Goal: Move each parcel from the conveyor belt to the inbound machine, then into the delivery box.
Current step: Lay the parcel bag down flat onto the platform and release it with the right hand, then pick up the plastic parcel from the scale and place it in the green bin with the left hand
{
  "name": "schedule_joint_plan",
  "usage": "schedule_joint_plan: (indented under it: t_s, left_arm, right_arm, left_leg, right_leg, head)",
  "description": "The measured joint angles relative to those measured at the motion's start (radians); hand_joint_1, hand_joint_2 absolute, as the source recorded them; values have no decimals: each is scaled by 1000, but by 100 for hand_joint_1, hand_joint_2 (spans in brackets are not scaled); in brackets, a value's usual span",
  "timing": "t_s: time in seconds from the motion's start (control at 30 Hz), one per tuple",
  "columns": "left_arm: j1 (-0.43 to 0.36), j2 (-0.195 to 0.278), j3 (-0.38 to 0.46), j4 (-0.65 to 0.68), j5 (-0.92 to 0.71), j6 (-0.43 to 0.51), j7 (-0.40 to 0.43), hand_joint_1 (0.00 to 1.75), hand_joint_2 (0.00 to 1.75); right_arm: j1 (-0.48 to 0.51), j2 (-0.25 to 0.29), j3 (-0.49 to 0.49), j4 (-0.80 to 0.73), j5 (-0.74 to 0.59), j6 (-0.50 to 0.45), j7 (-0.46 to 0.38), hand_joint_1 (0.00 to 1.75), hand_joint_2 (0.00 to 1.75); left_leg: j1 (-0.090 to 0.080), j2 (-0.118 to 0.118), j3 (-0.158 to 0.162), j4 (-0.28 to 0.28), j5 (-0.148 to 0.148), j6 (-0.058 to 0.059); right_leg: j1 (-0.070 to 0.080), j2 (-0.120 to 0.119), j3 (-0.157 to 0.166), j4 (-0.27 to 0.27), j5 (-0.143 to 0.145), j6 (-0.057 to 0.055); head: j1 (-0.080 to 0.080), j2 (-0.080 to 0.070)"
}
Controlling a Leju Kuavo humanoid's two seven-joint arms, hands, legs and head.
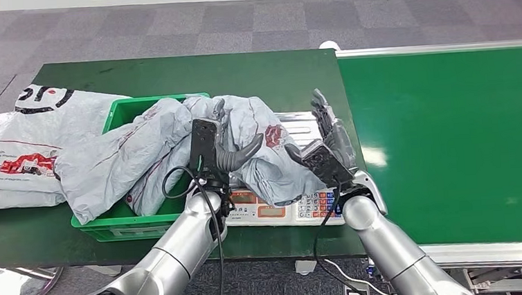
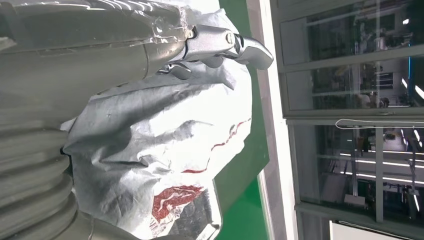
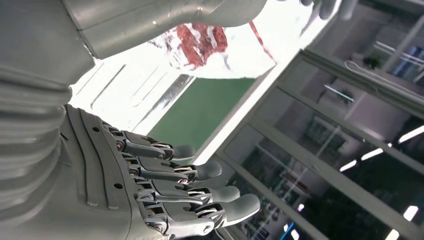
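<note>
A crumpled grey parcel (image 1: 273, 164) with red print lies on the inbound machine (image 1: 283, 208), a flat scale with a keypad, between my two hands. My left hand (image 1: 222, 147) stands at the parcel's left side, fingers up and thumb lying across the bag; the left wrist view shows the grey parcel (image 2: 165, 145) close against the palm. On the parcel's right is my right hand (image 1: 327, 143), its fingers (image 3: 200, 195) straight and apart with nothing in them. The green delivery box (image 1: 129, 229) holds another grey parcel (image 1: 120, 161) draped over its rim. The green conveyor belt (image 1: 452, 141) is bare.
A white printed parcel (image 1: 15, 151) lies on the dark green table (image 1: 190, 72) left of the box. The table's front edge runs just below the box and the scale. Black cables hang from both wrists.
</note>
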Motion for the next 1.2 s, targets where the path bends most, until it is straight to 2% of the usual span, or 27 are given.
schedule_joint_plan:
  t_s: [0.4,0.47,0.5,0.57,0.63,0.77,0.93,1.0,1.07,1.13,1.2]
  left_arm:
    - [-3,0,-5,0,-2,0,0,0,175]
    - [-7,1,-8,0,-21,-11,11,0,175]
    - [-16,4,-18,3,-58,-43,44,0,175]
    - [-52,20,-84,14,-211,-181,164,0,175]
    - [-87,41,-188,26,-368,-322,262,0,175]
    - [-110,63,-321,41,-426,-373,294,0,175]
    - [-141,61,-432,56,-518,-467,322,0,175]
    - [-154,49,-487,61,-581,-518,339,22,175]
    - [-169,37,-543,66,-643,-570,347,109,175]
    - [-186,26,-601,70,-692,-622,347,174,175]
    - [-204,17,-659,74,-732,-657,345,175,175]
  right_arm:
    - [29,-9,-34,-52,0,-6,-2,0,175]
    - [31,-11,-41,-54,-26,-34,-27,0,175]
    - [26,-15,-53,-49,-67,-58,-49,0,175]
    - [-10,-35,-106,-3,-197,-75,-104,0,175]
    - [-67,-65,-177,77,-303,-40,-156,0,175]
    - [-135,-97,-263,194,-336,-10,-208,0,175]
    - [-162,-118,-293,267,-332,-26,-181,0,175]
    - [-176,-131,-303,296,-339,-19,-184,0,175]
    - [-182,-142,-309,315,-344,1,-190,0,175]
    - [-183,-148,-311,326,-346,28,-190,0,175]
    - [-182,-151,-312,331,-342,47,-183,0,175]
  left_leg:
    - [0,0,0,0,0,0]
    - [0,0,0,0,0,0]
    - [0,0,-1,0,0,0]
    - [0,-3,-1,0,1,1]
    - [-1,-6,-2,0,2,3]
    - [-2,-1,0,1,2,3]
    - [-2,-2,0,1,2,3]
    - [-2,-3,0,1,2,3]
    - [-2,-4,0,1,2,3]
    - [-2,-3,0,1,2,3]
    - [-2,-3,1,1,2,3]
  right_leg:
    - [0,0,0,0,0,0]
    - [0,0,0,0,0,0]
    - [0,-1,-1,0,0,0]
    - [-1,-4,0,0,0,1]
    - [-1,-7,2,0,1,1]
    - [-2,-1,2,0,4,3]
    - [-2,-4,2,-1,3,2]
    - [-1,-5,2,-1,3,2]
    - [-2,-5,3,-1,3,2]
    - [-2,-5,4,-1,3,2]
    - [-2,-5,4,-1,3,3]
  head:
    - [0,0]
    - [0,0]
    - [0,0]
    - [0,0]
    - [0,0]
    - [0,0]
    - [0,0]
    - [0,0]
    - [0,0]
    - [0,0]
    - [0,0]
